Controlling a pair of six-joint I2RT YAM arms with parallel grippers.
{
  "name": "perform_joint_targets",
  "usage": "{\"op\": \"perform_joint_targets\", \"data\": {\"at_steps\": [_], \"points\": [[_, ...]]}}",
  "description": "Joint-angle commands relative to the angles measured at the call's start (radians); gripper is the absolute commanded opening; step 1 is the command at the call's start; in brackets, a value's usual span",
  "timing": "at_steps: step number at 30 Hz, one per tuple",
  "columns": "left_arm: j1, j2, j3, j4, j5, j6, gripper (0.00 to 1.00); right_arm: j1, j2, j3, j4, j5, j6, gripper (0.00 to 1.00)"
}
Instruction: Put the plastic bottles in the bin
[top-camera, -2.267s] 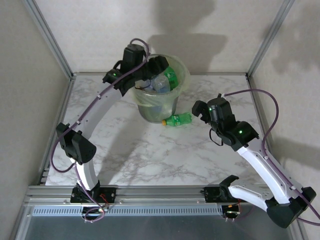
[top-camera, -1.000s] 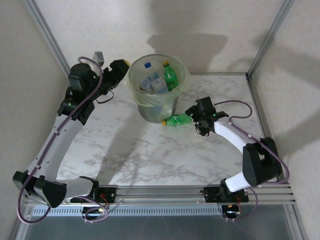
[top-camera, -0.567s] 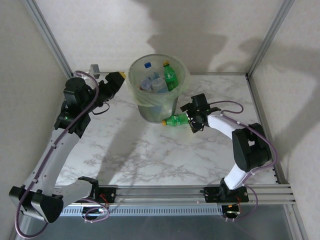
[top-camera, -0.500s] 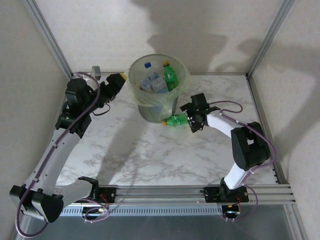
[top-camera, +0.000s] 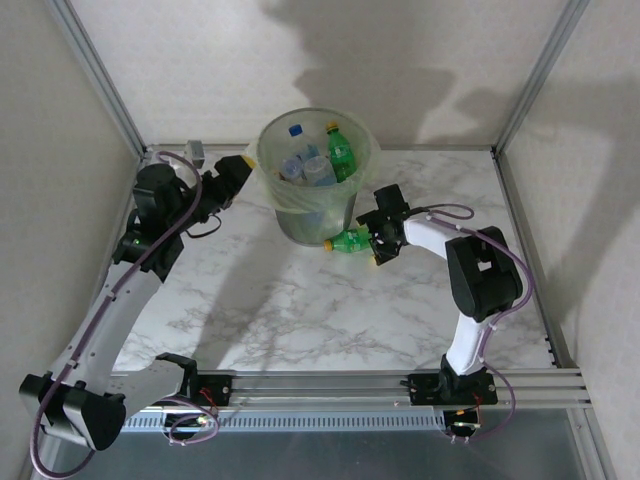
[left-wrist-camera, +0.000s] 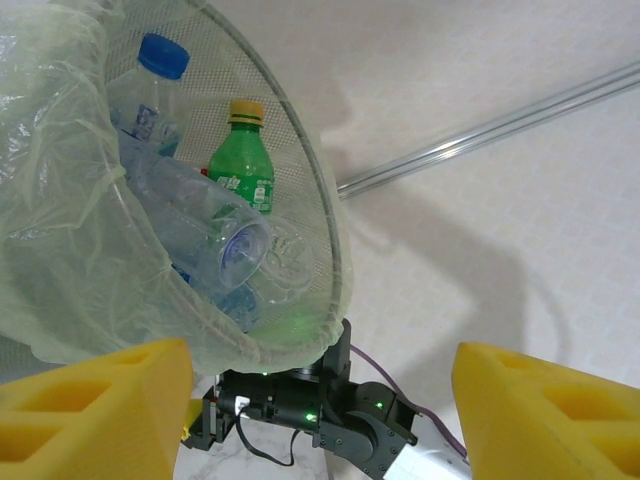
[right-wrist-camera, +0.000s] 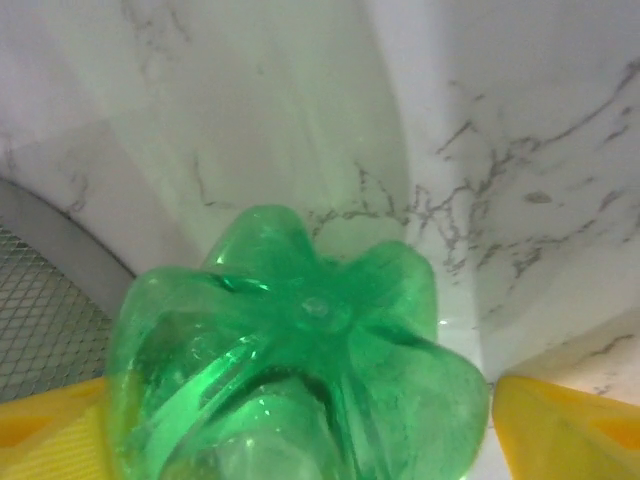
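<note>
**One bottle left, straddled at the foot of the bin**

The right gripper (top-camera: 378, 238) sits low on the table (top-camera: 300, 320). Its yellow pads (right-wrist-camera: 560, 430) stand on either side of the base of a green bottle (right-wrist-camera: 300, 350). They are close on both flanks, but I cannot tell whether they are pressing it yet.

Coming in from the base end looks deliberate. The bottle lies on its side with its yellow cap pointing left, tucked against the foot of the bin (top-camera: 300, 218), touching or nearly so. The bin wall blocks any approach from the far side, which leaves the base as the free end. The right arm is folded low and reaches in along the table to get there.

The left gripper (top-camera: 235, 170) hangs just beside the bin's left rim, jaws wide apart with nothing between them. Its camera looks over the liner (left-wrist-camera: 60, 250) into the bin. That position probably keeps it clear of the path a bottle would take over the rim.

Inside the bin is a heap of bottles. A green one (left-wrist-camera: 243, 170) stands upright against the wall, a blue-capped one (left-wrist-camera: 150, 80) is beside it, and clear ones lie across each other.

I see no other bottle on the table, so the task looks nearly done. The next move needs a firm squeeze and a high lift, because the rim stands well above the bottle. The smooth round body could roll or slip out of the pads, or catch the liner on its way over.
</note>
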Motion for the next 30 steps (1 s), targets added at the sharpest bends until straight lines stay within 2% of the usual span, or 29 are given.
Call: {"op": "perform_joint_targets", "data": {"at_steps": [1,10,22,30], "points": [[0.010,-0.022,-0.016,0.017,0.023,-0.005,0.69,-0.011,0.016,0.018,-0.044,0.001,0.008,0.84],[0.008,-0.025,-0.023,-0.017,0.007,0.016,0.73,-0.022,-0.038,-0.070,0.013,0.009,-0.011,0.74],[0.008,-0.022,-0.026,-0.053,-0.014,0.054,0.76,-0.022,-0.188,-0.158,0.012,0.094,-0.083,0.57],[-0.032,-0.030,-0.014,-0.112,-0.101,0.138,0.87,-0.021,-0.374,-0.232,-0.038,0.173,-0.198,0.51]]}}
